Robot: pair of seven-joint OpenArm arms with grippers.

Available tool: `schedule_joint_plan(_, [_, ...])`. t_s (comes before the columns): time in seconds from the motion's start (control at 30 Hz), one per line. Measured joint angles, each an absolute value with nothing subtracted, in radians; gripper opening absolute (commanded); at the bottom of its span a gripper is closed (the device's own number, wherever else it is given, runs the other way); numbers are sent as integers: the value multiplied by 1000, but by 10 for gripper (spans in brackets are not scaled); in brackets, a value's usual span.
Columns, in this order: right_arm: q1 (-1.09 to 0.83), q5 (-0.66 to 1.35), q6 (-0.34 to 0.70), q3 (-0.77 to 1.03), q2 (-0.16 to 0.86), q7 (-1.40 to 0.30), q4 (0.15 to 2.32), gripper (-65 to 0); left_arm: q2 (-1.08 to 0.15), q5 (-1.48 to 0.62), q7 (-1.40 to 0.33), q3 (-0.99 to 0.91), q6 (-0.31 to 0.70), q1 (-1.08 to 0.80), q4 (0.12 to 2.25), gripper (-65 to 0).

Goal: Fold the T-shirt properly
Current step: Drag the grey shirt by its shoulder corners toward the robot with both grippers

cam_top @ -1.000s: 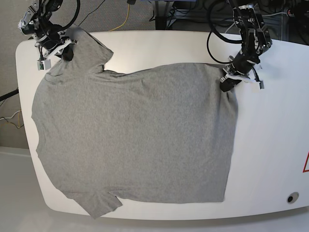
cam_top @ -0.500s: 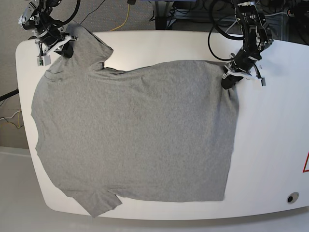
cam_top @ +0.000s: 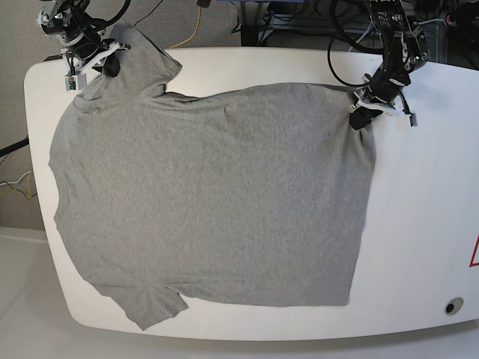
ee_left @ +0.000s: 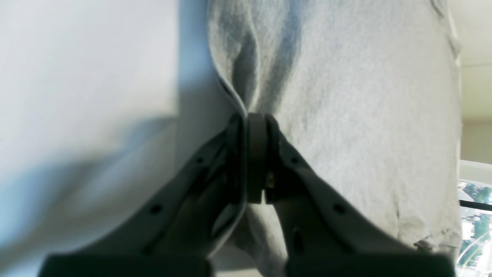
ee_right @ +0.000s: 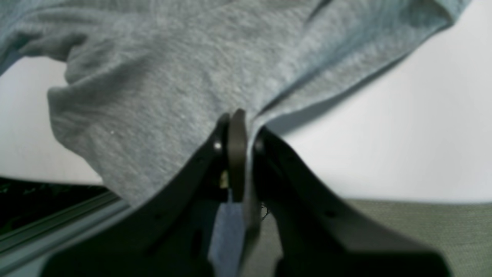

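The heather-grey T-shirt (cam_top: 209,194) lies spread flat over the white table (cam_top: 426,224), hem towards the right, sleeves at the far left and near left. My left gripper (cam_top: 359,117) is shut on the shirt's far hem corner; in the left wrist view the jaws (ee_left: 253,127) pinch the cloth edge (ee_left: 346,96). My right gripper (cam_top: 111,66) is shut on the far sleeve at the table's far left corner; in the right wrist view the jaws (ee_right: 238,123) clamp a fold of grey cloth (ee_right: 173,77).
Bare table shows along the right side and far edge. A black round hole (cam_top: 451,307) sits at the near right corner. Cables (cam_top: 194,22) and grey floor lie beyond the far edge. The shirt's near sleeve (cam_top: 153,307) reaches the table's front edge.
Both grippers have moved towards the far edge of the table, pulling the shirt's far side with them. The whole shirt has slid a little farther away and lies flatter.
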State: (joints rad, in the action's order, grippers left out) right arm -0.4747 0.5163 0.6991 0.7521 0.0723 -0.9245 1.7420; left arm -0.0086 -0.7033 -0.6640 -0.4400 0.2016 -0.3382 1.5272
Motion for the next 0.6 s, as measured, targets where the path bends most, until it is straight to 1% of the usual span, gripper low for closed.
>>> schedule_joint_plan(0.2, [-474, 509, 699, 752, 70, -927, 1747, -650, -29, -711, -676, -453, 207, -346, 1527, -644])
schedule_joint_plan(0.33, [-477, 509, 699, 752, 69, -927, 1747, -650, -36, -709, -675, -480, 256, -366, 1527, -644])
schedule_joint_plan(0.6, [-496, 518, 699, 752, 70, -921, 1749, -650, -42, -718, -649, -502, 283, -405, 1528, -644])
